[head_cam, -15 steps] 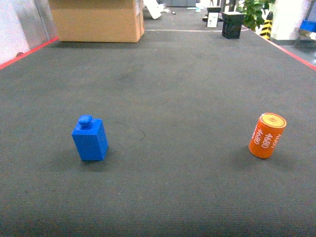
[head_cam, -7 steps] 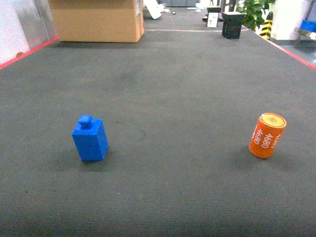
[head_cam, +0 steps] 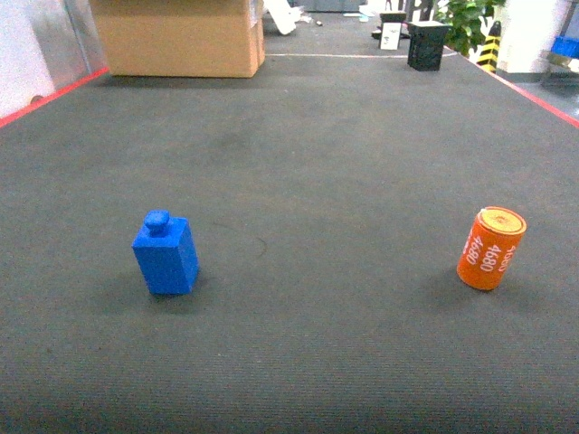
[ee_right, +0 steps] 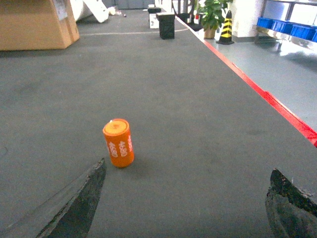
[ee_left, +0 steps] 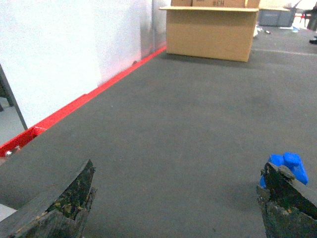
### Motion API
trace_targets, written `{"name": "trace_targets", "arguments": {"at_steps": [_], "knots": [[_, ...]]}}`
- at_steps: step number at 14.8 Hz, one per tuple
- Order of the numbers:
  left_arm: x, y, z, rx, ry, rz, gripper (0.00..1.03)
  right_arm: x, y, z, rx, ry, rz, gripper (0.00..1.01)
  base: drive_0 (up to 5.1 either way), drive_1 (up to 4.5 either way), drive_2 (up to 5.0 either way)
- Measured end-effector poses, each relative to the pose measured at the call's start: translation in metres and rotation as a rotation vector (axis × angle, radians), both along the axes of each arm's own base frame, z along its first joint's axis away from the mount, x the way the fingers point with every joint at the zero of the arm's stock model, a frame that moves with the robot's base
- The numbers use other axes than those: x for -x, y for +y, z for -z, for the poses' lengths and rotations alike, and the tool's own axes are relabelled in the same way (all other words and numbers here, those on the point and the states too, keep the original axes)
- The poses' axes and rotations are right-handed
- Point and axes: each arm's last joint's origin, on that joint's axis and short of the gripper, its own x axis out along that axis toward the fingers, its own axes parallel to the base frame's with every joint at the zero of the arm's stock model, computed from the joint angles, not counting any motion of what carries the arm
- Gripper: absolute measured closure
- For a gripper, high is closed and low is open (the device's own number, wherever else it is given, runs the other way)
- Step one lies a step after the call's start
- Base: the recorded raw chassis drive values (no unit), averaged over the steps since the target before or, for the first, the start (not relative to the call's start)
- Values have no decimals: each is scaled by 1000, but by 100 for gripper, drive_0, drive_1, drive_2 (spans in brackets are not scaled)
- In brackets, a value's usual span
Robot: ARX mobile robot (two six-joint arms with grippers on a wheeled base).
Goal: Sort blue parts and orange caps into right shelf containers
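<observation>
Blue part (head_cam: 166,254) and orange cap (head_cam: 489,248) stood upright on the dark mat (head_cam: 308,163), well apart, neither one held.

Nearest, the left gripper (ee_left: 176,198) had its jaws spread wide with nothing between them; the blue part showed just beyond its right finger (ee_left: 285,196) (partly hidden by it). The right gripper (ee_right: 183,201) was likewise wide open and empty, the orange cap standing ahead of it, nearer its left finger (ee_right: 74,203) and clear of both. In the head view neither gripper appeared: the part stood at left, knob up, the cap at right, white numerals on its side. Red edging (head_cam: 54,95) ran along both sides of the mat. Farther back stood a cardboard box (head_cam: 176,36) at left, and a black bin (head_cam: 426,45) and a plant (head_cam: 466,23) at right. Blue bins (ee_right: 285,26) lay far right, off the mat (detail unclear).
</observation>
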Motion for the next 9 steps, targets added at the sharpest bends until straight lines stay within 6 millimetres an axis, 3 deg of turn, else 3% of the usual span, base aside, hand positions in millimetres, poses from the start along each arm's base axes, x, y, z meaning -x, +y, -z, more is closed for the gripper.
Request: {"name": "trace_targets", "arguments": {"at_steps": [2,5,7,9], "knots": [[-17,-6,-17,1,-57,43,5,-15,2,-12,-23,-48,-13,3,0,0,0],[-83,-27,-47,13,-118,193,5,-78,9,-37,-36,-121,-71,3,0,0,0],[-130,-51,-30,38,-17,278,5,-132,24,-30,-31,-67,-118,3,0,0,0],[-159,-65,-3,49,97,314,5,-168,38,-4,-18,70,-153,3,0,0,0]]}}
